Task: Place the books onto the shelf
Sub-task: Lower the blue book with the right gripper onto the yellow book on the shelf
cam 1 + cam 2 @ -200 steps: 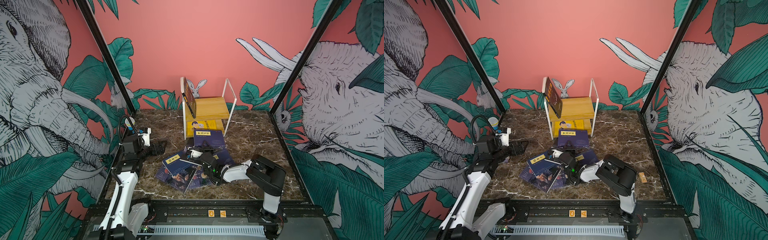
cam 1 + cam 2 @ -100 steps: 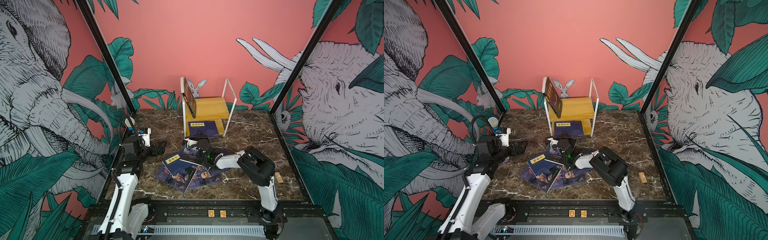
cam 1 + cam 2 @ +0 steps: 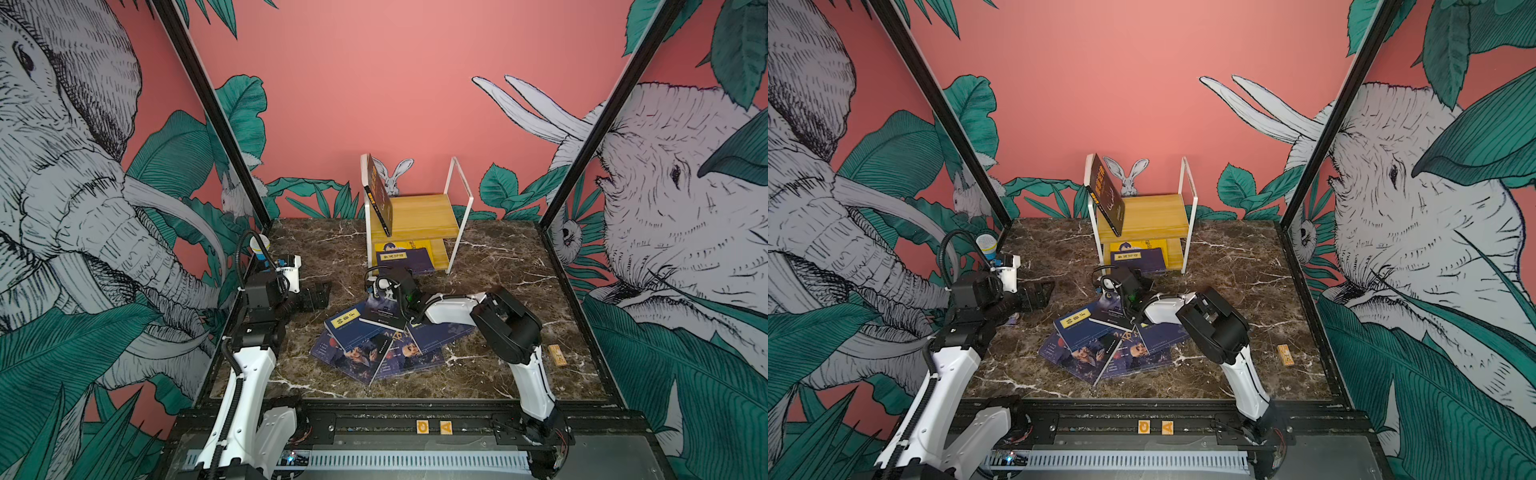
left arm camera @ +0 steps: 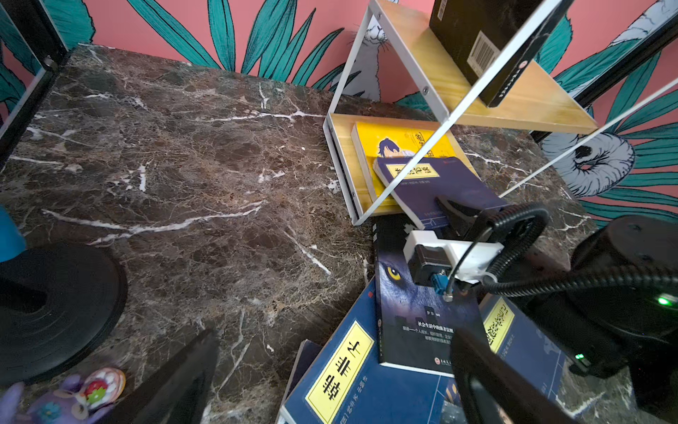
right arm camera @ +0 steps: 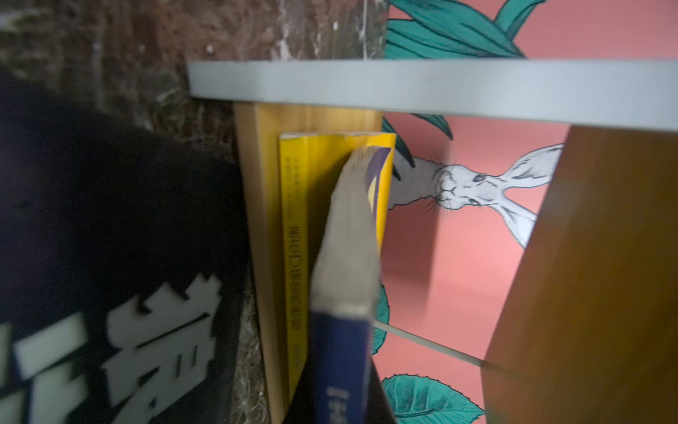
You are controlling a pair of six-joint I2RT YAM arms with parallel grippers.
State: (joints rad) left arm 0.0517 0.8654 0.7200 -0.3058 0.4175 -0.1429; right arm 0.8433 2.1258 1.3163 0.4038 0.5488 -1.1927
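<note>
Navy paperback [image 3: 411, 261], likely light, floppy and slick-covered, lies partly on the lower board of the shelf [image 3: 428, 212] at upper centre in both top views, its near edge clamped by the right gripper [image 3: 400, 272], while the left gripper [image 3: 320, 295] gapes mid-left.

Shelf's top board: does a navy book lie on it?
No, only the dark brown book leans there; a navy book is partly in the shelf's lower tier.
</note>
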